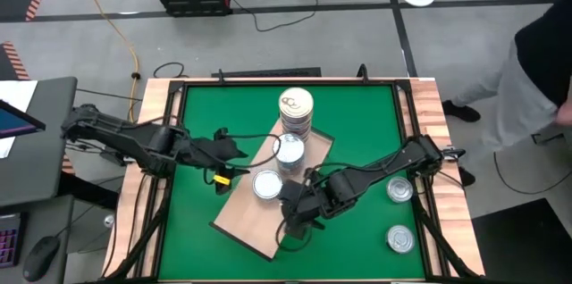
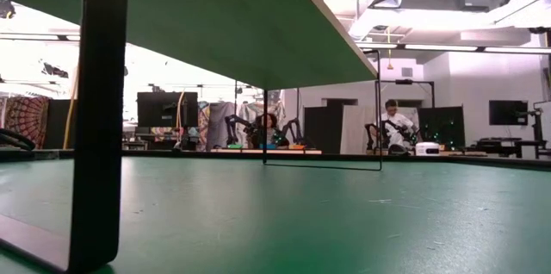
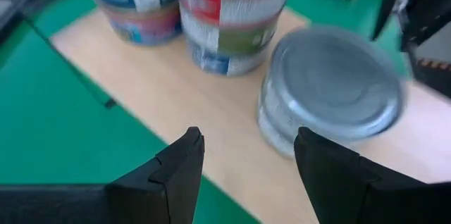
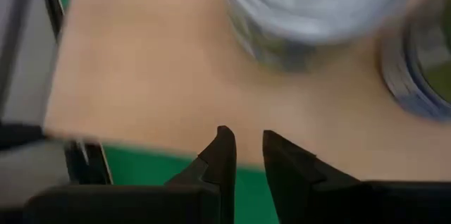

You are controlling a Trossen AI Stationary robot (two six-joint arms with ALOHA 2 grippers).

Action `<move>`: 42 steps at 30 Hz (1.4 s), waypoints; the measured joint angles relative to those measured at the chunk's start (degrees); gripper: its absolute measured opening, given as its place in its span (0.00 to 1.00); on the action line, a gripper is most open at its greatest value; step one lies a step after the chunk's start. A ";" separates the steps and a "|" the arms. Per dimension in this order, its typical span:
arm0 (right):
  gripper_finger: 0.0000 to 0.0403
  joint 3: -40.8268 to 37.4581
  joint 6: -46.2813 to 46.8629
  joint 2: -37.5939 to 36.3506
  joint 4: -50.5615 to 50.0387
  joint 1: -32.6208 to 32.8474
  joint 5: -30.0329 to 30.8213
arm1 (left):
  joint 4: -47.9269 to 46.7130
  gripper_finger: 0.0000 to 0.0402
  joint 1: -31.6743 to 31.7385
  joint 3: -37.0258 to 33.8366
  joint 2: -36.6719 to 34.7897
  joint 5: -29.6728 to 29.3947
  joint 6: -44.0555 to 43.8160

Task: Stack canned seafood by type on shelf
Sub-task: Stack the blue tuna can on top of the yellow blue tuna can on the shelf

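Here the shelf (image 1: 246,217), a long tan board, lies on the green table (image 1: 357,132) with its long axis on a diagonal, running from the near left corner up toward the far right in the high view. In the low view it is seen from beneath, raised on dark legs above the table.

A tall stack (image 1: 296,112) of tins stands at the shelf's far end, its gold-toned top lid facing up. Just beside it toward the near end is a shorter stack (image 1: 289,152) with a silvery lid, and next along is a single tin (image 1: 266,184), lid up. Two loose tins (image 1: 399,189) (image 1: 400,238) sit upright on the table to the right, well apart from the shelf.

The left end effector (image 1: 225,175) hovers at the shelf's left long edge, near the single tin. In its wrist view the fingers (image 3: 176,175) stand well apart, holding nothing, with the single tin (image 3: 328,90) ahead and the stacks beyond it.

The right end effector (image 1: 293,221) is over the shelf's near half, just beside the single tin. Its fingers (image 4: 218,157) are nearly together with a narrow gap, empty, above the bare wood.

A person (image 1: 536,70) stands at the table's right.
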 joint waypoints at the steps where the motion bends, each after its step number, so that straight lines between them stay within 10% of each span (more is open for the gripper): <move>1: 0.25 0.00 0.00 -0.58 -2.03 0.08 -1.23 | 0.17 0.53 -0.04 0.41 -0.75 0.04 0.45; 10: 0.25 -4.20 -1.37 -5.55 -24.04 4.24 -1.42 | 0.74 0.52 -9.62 2.79 -5.92 -7.08 -0.09; 17: 0.25 -24.75 -0.54 -18.81 -14.10 6.91 -8.11 | 1.66 0.48 -18.08 2.81 -7.95 -18.59 -1.95; 27: 0.27 -57.10 -2.65 -36.80 0.45 5.48 -29.98 | 2.36 0.48 -15.92 2.81 -9.91 -19.52 -9.72; 32: 0.37 -64.55 -9.38 -38.87 2.15 10.68 -38.36 | 2.49 0.48 -14.43 2.81 -11.67 -21.79 -13.19; 42: 0.47 -71.65 -12.74 -35.65 8.18 17.00 -36.84 | 2.47 0.48 -13.88 2.81 -12.92 -28.04 -17.14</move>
